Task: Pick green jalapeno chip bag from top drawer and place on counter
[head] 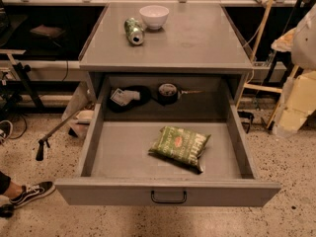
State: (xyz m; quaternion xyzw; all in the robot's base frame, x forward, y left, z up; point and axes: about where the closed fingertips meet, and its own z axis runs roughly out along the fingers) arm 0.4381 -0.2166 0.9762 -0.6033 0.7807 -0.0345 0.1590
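The counter (197, 41) is a flat grey rectangular top with raised left and right edges. Below its near edge the top drawer (98, 192) stands pulled fully open, wide, shallow and grey, with a small black wire handle at the middle of its flat front panel. The green jalapeno chip bag (179, 147) lies flat on the drawer floor, out past the counter's near edge and nearer its near right corner than its left. It is crinkly, white-lettered with a small red-orange mark, and turned at a slant. The gripper is partly in view at the right edge.
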